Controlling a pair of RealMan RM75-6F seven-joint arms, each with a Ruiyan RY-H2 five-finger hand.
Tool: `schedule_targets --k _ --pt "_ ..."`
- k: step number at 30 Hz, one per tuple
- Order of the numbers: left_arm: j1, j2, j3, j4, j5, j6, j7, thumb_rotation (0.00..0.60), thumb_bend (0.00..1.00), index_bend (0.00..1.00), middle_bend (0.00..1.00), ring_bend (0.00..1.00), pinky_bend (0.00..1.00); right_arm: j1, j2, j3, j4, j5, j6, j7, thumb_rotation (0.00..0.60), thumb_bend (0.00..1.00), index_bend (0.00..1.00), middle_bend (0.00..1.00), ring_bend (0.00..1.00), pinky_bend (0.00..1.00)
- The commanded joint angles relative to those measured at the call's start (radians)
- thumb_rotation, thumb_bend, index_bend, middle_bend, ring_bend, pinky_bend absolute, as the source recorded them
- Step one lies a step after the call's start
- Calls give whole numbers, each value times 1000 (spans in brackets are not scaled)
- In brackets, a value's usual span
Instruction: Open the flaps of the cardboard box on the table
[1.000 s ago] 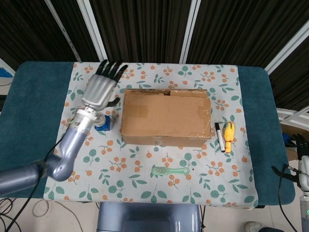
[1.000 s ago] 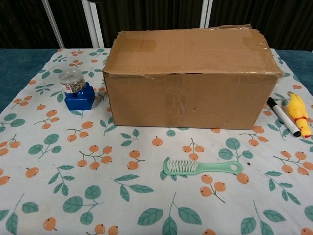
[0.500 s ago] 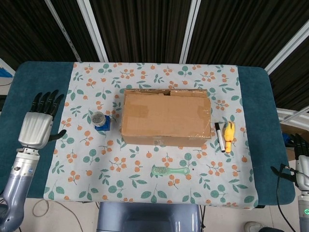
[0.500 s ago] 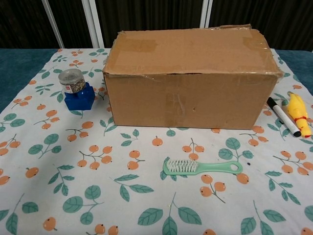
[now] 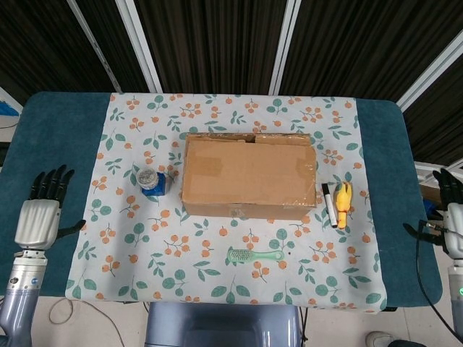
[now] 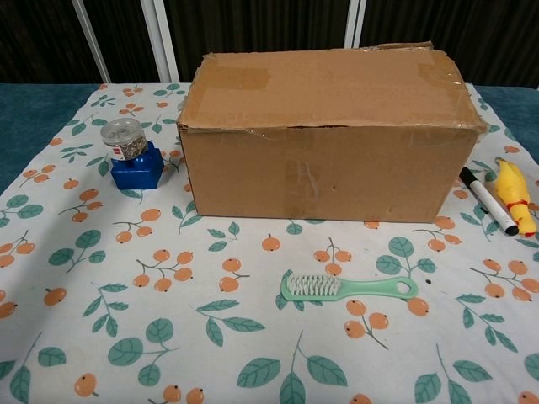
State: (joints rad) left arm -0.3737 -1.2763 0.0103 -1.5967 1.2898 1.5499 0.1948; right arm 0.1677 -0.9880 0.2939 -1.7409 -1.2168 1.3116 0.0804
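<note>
While flaps lie shut, cardboard box (image 5: 249,176) well apart from fingers (image 5: 49,182)

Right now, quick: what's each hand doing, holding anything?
Left hand: open, fingers apart, holding nothing, at the table's left edge.
Right hand: at the frame's right edge, open, holding nothing.

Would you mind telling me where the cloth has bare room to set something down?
The front strip nearest the robot, below the green brush, is bare. So is the back strip behind the cardboard box. Right of the box is crowded: marker and yellow toy lie together.
</note>
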Motion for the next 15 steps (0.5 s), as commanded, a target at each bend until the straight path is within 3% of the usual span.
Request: schedule_targets --k 1,7,15 --pt "11 -9 -15 14 1 -21 -24 600 2 0 0 0 0 109 84 81 -45 69 -139 0 600 283 29 34 50 222" --pt "21 -9 -36 22 15 -43 -45 600 2 0 0 0 0 301 137 164 -13 223 -407 5 600 567 90 91 91 230" --pt "32 -14 -62 41 35 -49 -39 600 3 0 0 0 0 520 98 168 137 389 -685 -17 600 913 144 127 126 241"
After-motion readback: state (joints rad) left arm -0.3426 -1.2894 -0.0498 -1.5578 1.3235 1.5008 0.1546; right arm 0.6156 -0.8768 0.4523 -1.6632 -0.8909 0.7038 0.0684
